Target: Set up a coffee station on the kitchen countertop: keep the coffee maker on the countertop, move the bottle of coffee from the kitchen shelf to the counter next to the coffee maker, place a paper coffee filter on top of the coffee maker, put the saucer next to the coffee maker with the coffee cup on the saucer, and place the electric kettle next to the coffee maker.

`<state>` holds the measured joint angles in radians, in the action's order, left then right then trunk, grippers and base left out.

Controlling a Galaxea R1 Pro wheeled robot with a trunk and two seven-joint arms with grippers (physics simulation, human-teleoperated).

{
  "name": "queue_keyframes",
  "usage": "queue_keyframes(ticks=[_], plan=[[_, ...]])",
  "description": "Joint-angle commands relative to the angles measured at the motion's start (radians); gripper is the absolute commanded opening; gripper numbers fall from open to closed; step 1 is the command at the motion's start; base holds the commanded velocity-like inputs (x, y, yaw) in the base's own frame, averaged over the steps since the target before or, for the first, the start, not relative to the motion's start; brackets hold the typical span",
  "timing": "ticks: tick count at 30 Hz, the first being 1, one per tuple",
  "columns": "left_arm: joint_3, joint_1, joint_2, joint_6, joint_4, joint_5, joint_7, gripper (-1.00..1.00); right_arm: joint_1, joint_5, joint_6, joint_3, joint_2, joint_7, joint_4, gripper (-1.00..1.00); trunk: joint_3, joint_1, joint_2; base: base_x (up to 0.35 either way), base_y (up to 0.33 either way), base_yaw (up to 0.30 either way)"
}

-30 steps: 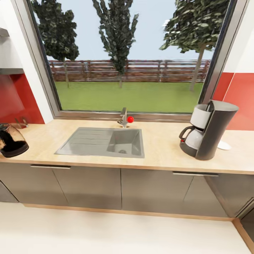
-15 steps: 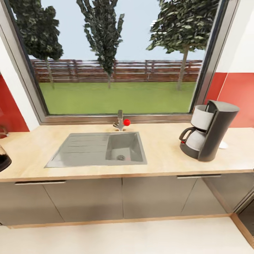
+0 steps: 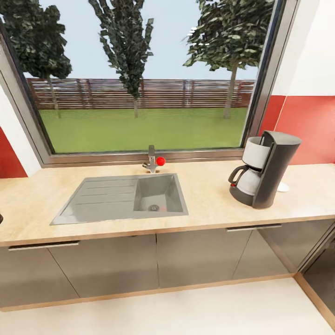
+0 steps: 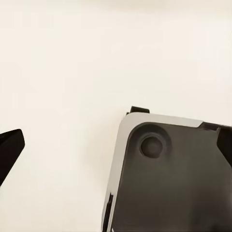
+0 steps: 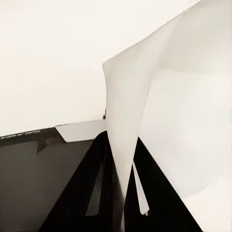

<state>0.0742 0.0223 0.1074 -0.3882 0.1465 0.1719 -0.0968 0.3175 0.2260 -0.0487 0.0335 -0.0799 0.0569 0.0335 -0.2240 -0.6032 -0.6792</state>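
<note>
The coffee maker (image 3: 264, 170) stands on the tabletop (image 3: 204, 200) at the right, well right of the sink (image 3: 125, 199). The right end effector (image 5: 121, 193) pinches the paper coffee filter (image 5: 145, 111). The left end effector (image 4: 116, 159) is spread wide. No writing is readable.
</note>
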Motion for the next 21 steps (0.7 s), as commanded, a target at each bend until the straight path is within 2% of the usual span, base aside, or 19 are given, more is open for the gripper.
queue_keyframes(ticks=[1,9,15,17,21], plan=[[0.008,0.001,0.0,0.0,0.002,0.007,-0.01,1.0,0.002,0.013,-0.004,0.004,0.002,0.005,0.004,-1.0,-0.001,0.0,-0.001,-0.001,0.0,0.0],[0.006,0.001,-0.003,0.012,0.0,0.013,-0.011,1.0,0.002,0.004,0.001,0.009,0.014,0.009,0.002,-1.0,-0.001,0.0,-0.001,0.0,0.0,0.0],[0.007,0.001,-0.006,0.014,-0.001,0.014,-0.011,1.0,0.002,-0.063,0.019,0.03,0.018,-0.03,-0.009,-1.0,-0.001,0.0,-0.001,0.0,0.0,0.0],[0.006,0.001,-0.006,0.014,-0.001,0.014,-0.011,1.0,0.003,-0.077,0.044,0.033,0.024,-0.045,-0.053,-1.0,-0.001,0.0,-0.001,0.0,0.0,0.0],[0.006,0.001,-0.004,0.014,0.0,0.014,-0.011,1.0,0.003,-0.092,0.196,0.035,0.054,-0.101,-0.246,-1.0,-0.001,0.0,-0.001,0.0,0.0,0.0]])
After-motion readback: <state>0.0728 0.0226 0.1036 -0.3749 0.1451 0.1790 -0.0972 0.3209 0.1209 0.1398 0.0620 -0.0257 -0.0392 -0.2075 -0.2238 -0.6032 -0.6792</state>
